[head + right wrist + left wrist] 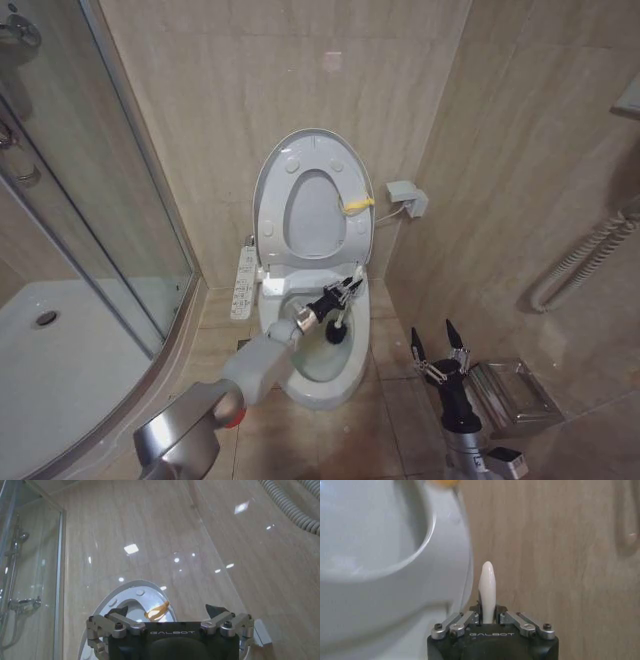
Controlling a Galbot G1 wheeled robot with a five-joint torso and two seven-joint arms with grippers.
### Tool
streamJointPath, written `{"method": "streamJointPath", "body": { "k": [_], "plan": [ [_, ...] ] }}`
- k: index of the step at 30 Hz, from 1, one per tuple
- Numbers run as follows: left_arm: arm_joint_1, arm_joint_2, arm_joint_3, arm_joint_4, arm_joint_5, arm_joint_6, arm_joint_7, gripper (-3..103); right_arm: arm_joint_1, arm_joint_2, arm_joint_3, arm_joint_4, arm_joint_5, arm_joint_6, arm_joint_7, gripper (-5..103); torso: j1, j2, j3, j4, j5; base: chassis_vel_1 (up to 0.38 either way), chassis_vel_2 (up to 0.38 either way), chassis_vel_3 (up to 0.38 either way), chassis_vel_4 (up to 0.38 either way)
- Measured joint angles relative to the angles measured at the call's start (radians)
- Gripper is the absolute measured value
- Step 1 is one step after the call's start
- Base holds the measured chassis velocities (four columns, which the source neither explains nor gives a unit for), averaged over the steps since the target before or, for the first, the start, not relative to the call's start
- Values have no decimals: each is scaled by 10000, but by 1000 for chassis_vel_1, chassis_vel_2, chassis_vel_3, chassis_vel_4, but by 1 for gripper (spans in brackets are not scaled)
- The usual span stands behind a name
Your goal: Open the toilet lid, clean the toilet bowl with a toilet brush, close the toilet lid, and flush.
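The toilet lid (pixel 313 215) stands raised against the back wall, the ring seat (pixel 273 215) up in front of it, a yellow tag (pixel 357 206) at its edge. Below, the white toilet bowl (pixel 322 393) is uncovered. My left gripper (pixel 346 291) reaches over the bowl, shut on the toilet brush handle (pixel 487 588). The brush's dark head (pixel 337 331) hangs down inside the bowl. My right gripper (pixel 438 345) waits open to the right of the toilet above the floor. In the right wrist view its fingers (pixel 120 612) are spread, with the raised lid (pixel 131 591) beyond.
A glass shower enclosure (pixel 100 200) and white shower tray (pixel 50 370) fill the left. A control panel (pixel 243 283) hangs on the toilet's left side. A small wall box (pixel 405 195), a coiled hose (pixel 590 260) and a metal holder (pixel 512 395) lie to the right.
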Motion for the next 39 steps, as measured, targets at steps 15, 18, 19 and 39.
{"method": "streamJointPath", "body": {
  "k": [15, 18, 19, 39],
  "plan": [
    [90, 59, 755, -756, -1070, -328, -3032, 19, 243, 83, 355, 9, 275, -39, -11, 100, 0, 0, 0, -4, 0, 0, 0, 0, 0],
    [399, 284, 876, -752, -1185, -384, -3030, 19, 240, 99, 406, -47, 327, -30, -68, 100, -1, 0, 0, 0, -1, 0, 0, 0, 0],
    [399, 284, 876, -752, -1185, -384, -3030, 19, 240, 99, 406, -47, 327, -30, -68, 100, -1, 0, 0, 0, -1, 0, 0, 0, 0],
    [650, 509, 917, -763, -1390, -571, -3557, 19, 319, 218, 400, 78, 515, -52, -215, 100, -1, 0, 0, 13, 1, 0, 0, 0, 0]
  ]
}}
